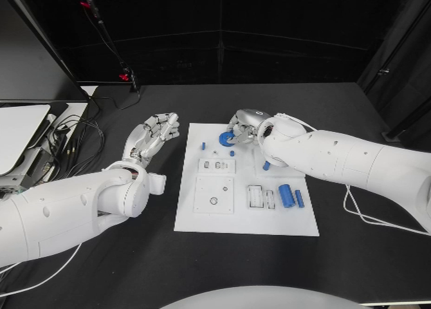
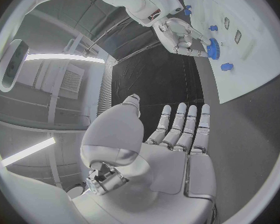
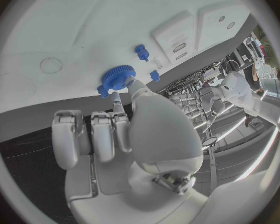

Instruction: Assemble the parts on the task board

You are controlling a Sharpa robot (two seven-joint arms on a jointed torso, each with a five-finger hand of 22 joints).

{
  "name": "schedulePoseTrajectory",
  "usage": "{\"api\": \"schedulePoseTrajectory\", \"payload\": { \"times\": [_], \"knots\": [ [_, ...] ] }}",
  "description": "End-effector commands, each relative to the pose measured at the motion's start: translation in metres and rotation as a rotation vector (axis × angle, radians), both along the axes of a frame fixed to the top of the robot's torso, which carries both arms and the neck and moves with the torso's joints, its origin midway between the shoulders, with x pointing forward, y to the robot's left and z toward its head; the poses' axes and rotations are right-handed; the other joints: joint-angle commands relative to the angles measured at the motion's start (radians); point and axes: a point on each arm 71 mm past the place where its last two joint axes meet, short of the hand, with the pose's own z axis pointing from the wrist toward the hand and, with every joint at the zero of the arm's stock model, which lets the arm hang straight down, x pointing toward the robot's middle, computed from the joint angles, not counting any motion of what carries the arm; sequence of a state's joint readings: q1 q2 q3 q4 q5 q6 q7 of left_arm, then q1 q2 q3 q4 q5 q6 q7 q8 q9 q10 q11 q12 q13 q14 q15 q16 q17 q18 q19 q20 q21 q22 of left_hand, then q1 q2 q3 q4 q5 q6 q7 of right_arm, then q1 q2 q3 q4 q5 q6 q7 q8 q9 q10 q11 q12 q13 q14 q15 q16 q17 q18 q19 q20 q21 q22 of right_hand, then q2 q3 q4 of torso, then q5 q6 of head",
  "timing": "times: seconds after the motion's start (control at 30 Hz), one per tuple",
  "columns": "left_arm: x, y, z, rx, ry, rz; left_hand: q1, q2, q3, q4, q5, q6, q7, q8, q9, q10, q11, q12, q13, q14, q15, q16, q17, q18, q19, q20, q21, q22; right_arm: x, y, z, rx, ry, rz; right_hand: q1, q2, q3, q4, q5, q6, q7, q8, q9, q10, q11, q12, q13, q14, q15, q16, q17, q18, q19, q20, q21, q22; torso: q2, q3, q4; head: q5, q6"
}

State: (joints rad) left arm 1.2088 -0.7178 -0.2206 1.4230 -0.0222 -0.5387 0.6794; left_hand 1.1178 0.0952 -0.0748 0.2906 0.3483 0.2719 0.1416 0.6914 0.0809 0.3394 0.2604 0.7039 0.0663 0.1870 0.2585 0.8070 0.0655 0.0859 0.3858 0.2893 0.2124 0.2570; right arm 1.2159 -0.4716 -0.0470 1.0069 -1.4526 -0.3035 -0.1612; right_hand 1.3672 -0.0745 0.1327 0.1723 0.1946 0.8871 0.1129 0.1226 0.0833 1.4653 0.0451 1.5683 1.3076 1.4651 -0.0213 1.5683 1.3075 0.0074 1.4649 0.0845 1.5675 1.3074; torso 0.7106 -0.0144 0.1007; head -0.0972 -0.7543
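Observation:
The white task board (image 1: 245,212) lies in the middle of the black table. Over its far end my right hand (image 1: 245,124) pinches a blue gear (image 1: 227,138) between its thumb and a finger, close above the board surface. The right wrist view shows the gear (image 3: 118,77) at the fingertips (image 3: 117,103), and the left wrist view shows the gear (image 2: 213,49) under the right hand (image 2: 179,37). My left hand (image 1: 156,134) hovers over the table just left of the board, fingers (image 2: 184,124) straight and apart, holding nothing.
Small blue pegs (image 1: 202,146) (image 1: 232,153) (image 1: 267,165) stand on the board near the gear. Two blue cylinders (image 1: 286,195) (image 1: 299,198) lie at the board's right side, next to raised white blocks with slots (image 1: 215,165) (image 1: 261,197). Cables and equipment (image 1: 58,138) crowd the table's left edge.

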Motion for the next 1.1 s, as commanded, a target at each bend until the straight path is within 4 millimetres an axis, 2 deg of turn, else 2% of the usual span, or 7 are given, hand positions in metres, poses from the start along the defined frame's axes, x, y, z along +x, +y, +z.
{"api": "schedulePoseTrajectory", "payload": {
  "times": [0.03, 0.2, 0.37, 0.6, 0.87, 1.1],
  "knots": [
    [-0.0036, -0.0018, 0.0146, -0.046, -0.193, -0.028, 0.008, 0.002, -0.008, 0.0, 0.006, 0.003, 0.154, 0.005, -0.001, 0.007, -0.002, 0.003, -0.001, 0.01, 0.0, 0.0, -0.001, 0.009, 0.003, 0.001, 0.006, 0.001, 0.0009, 0.0012, -0.0012, -0.037, 0.019, -0.004, 0.009, 0.001, -0.001, -0.008, -0.006, 0.001, 0.002, -0.005, -0.001, 0.106, 0.005, 0.003, 0.263, 0.106, 0.005, 0.002, 0.263, -0.007, 0.106, 0.008, 0.003, 0.263, 0.0, 0.0003, 0.0002, 0.0, -0.001],
    [-0.0035, -0.0019, 0.0146, -0.046, -0.192, -0.028, 0.008, 0.002, -0.008, 0.0, 0.006, 0.003, 0.154, 0.005, -0.001, 0.007, -0.002, 0.003, -0.001, 0.01, 0.0, 0.0, -0.001, 0.009, 0.003, 0.001, 0.006, 0.001, 0.0013, 0.0036, -0.0015, -0.037, 0.02, -0.002, 0.016, 0.002, 0.002, -0.013, -0.006, 0.003, -0.001, -0.007, -0.002, 0.106, 0.004, 0.003, 0.263, 0.106, 0.005, 0.002, 0.263, -0.007, 0.106, 0.009, 0.003, 0.263, 0.0, 0.0002, -0.0001, 0.001, -0.001],
    [-0.0035, -0.0021, 0.0145, -0.046, -0.192, -0.029, 0.01, 0.003, -0.008, 0.0, 0.008, 0.004, 0.154, 0.005, -0.002, 0.007, -0.002, 0.003, -0.001, 0.01, 0.0, 0.0, -0.001, 0.009, 0.003, 0.001, 0.007, 0.002, 0.0011, 0.0053, -0.0014, -0.038, 0.015, -0.002, 0.044, 0.017, 0.024, -0.031, 0.003, 0.025, -0.01, -0.005, -0.003, 0.106, -0.004, 0.003, 0.263, 0.106, -0.001, 0.002, 0.263, -0.007, 0.106, 0.008, 0.003, 0.263, 0.0, -0.0002, 0.0001, 0.001, -0.001],
    [-0.0035, -0.002, 0.0145, -0.046, -0.191, -0.029, 0.01, 0.003, -0.008, 0.0, 0.008, 0.004, 0.154, 0.005, -0.002, 0.007, -0.002, 0.003, -0.001, 0.01, 0.0, 0.0, -0.001, 0.009, 0.003, 0.001, 0.007, 0.002, 0.0003, 0.0036, -0.0028, -0.041, 0.018, -0.003, 0.046, 0.019, 0.027, -0.034, 0.006, 0.035, -0.013, -0.003, -0.002, 0.106, -0.007, 0.003, 0.263, 0.106, -0.003, 0.002, 0.263, -0.007, 0.106, 0.006, 0.003, 0.263, 0.0, 0.0, -0.0006, 0.003, -0.002],
    [-0.0033, -0.0015, 0.0143, -0.045, -0.188, -0.027, 0.01, 0.003, -0.008, 0.0, 0.009, 0.004, 0.154, 0.005, -0.002, 0.007, -0.002, 0.003, -0.001, 0.01, 0.0, 0.0, -0.001, 0.009, 0.003, 0.001, 0.007, 0.002, -0.0004, 0.003, -0.0057, -0.06, 0.051, -0.006, 0.036, 0.017, 0.025, -0.03, 0.005, 0.04, -0.009, -0.005, -0.004, 0.106, -0.005, 0.003, 0.263, 0.106, -0.003, 0.002, 0.263, -0.007, 0.106, 0.005, 0.003, 0.263, 0.0, 0.0004, -0.0007, 0.003, -0.004],
    [-0.0033, -0.0015, 0.0141, -0.044, -0.186, -0.027, 0.011, 0.004, -0.009, 0.001, 0.01, 0.004, 0.154, 0.005, -0.002, 0.007, -0.002, 0.004, -0.001, 0.01, 0.0, 0.0, -0.001, 0.009, 0.003, 0.001, 0.007, 0.002, -0.0008, 0.0041, -0.007, -0.069, 0.068, -0.006, 0.018, 0.008, 0.018, -0.024, -0.002, 0.01, -0.003, -0.029, -0.013, 0.106, 0.001, 0.003, 0.263, 0.106, 0.0, 0.002, 0.263, -0.007, 0.106, 0.006, 0.003, 0.263, 0.0, 0.0, -0.0003, 0.003, -0.005]
  ]
}}
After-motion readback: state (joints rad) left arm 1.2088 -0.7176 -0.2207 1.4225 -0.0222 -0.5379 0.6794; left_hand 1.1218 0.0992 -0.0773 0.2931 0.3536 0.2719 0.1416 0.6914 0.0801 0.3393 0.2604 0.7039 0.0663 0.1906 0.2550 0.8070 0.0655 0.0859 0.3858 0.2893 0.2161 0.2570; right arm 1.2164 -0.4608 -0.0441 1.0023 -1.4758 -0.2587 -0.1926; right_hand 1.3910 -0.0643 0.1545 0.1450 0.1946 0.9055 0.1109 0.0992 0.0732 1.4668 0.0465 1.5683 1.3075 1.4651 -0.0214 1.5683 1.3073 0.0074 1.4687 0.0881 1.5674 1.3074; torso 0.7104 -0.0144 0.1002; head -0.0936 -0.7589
